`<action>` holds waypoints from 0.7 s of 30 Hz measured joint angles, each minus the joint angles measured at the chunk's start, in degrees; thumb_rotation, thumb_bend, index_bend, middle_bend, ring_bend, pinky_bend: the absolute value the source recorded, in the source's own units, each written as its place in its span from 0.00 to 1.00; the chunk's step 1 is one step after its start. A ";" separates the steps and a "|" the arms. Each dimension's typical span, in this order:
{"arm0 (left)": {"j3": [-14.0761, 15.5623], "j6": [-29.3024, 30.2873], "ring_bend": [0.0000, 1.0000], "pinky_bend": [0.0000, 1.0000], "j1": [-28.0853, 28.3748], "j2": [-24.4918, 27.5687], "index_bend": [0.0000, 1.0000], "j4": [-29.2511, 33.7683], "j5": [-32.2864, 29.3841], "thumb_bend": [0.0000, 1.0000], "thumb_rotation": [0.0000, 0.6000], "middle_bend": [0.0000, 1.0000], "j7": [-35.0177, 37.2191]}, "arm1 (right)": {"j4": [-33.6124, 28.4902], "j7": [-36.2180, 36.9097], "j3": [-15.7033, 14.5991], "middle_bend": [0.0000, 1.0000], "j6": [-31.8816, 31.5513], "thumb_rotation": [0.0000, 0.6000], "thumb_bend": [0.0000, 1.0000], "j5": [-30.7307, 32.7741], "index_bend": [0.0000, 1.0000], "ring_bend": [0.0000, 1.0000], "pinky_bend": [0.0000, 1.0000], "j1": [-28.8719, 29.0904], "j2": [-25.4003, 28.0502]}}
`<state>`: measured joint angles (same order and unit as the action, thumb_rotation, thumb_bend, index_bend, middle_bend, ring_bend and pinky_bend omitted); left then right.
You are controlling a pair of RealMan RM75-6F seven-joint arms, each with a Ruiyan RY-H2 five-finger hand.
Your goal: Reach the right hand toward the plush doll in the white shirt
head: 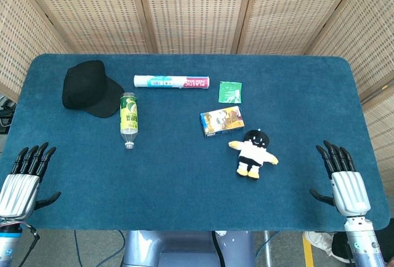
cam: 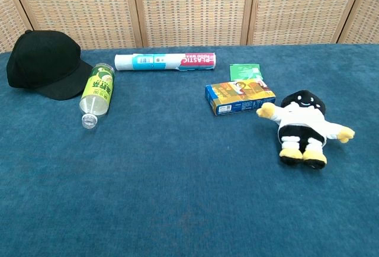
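The plush doll (head: 253, 152) (cam: 302, 128) has a black head, a white shirt and yellow hands and feet; it lies on its back right of the table's middle. My right hand (head: 343, 179) hovers near the table's front right corner, fingers spread and empty, well to the doll's right. At the front left corner my left hand (head: 23, 178) hovers likewise, fingers apart, holding nothing. Neither hand shows in the chest view.
A blue box (head: 221, 120) lies just behind the doll, a green packet (head: 230, 91) beyond it. A plastic-wrap roll (head: 171, 82), a green bottle (head: 128, 118) on its side and a black cap (head: 90, 88) sit at the back left of the blue table (head: 184, 187).
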<state>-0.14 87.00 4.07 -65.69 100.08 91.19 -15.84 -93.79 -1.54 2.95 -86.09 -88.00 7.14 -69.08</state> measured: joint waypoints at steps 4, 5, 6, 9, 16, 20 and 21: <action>0.09 0.25 0.00 0.00 -0.11 -0.02 0.00 0.08 0.21 0.09 1.00 0.00 -0.20 | -0.12 0.12 -0.03 0.00 -0.10 1.00 0.24 -0.38 0.06 0.00 0.00 -0.10 0.11; 0.09 0.38 0.00 0.00 -0.16 -0.02 0.00 0.10 0.26 0.08 1.00 0.00 -0.19 | -0.22 0.14 -0.07 0.00 -0.10 1.00 0.24 -0.50 0.06 0.00 0.00 -0.13 0.14; 0.08 0.53 0.00 0.00 -0.21 0.01 0.00 0.13 0.35 0.09 1.00 0.00 -0.15 | -0.26 0.17 -0.09 0.00 -0.10 1.00 0.24 -0.56 0.06 0.00 0.00 -0.14 0.16; 0.03 0.91 0.00 0.00 -0.31 0.14 0.00 0.22 0.61 0.09 1.00 0.00 0.08 | -0.39 0.07 -0.14 0.00 -0.14 1.00 0.24 -0.79 0.06 0.00 0.00 -0.21 0.18; 0.06 0.75 0.00 0.00 -0.26 0.25 0.00 0.15 0.64 0.09 1.00 0.00 0.30 | -0.74 -0.11 -0.16 0.00 0.25 1.00 0.24 -0.81 0.07 0.00 0.00 -0.22 0.12; 0.09 0.66 0.00 0.00 -0.25 0.19 0.00 0.13 0.63 0.09 1.00 0.00 0.16 | -1.11 -0.32 -0.18 0.00 0.49 1.00 0.24 -0.92 0.10 0.00 0.00 -0.15 0.10; 0.11 0.66 0.00 0.00 -0.27 0.18 0.00 0.15 0.64 0.08 1.00 0.00 0.12 | -1.12 -0.40 -0.20 0.00 0.52 1.00 0.24 -0.96 0.10 0.00 0.00 -0.14 0.09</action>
<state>-0.03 87.66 3.81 -65.50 100.23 91.82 -15.72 -94.91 -1.94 2.75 -85.58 -88.95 7.00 -69.00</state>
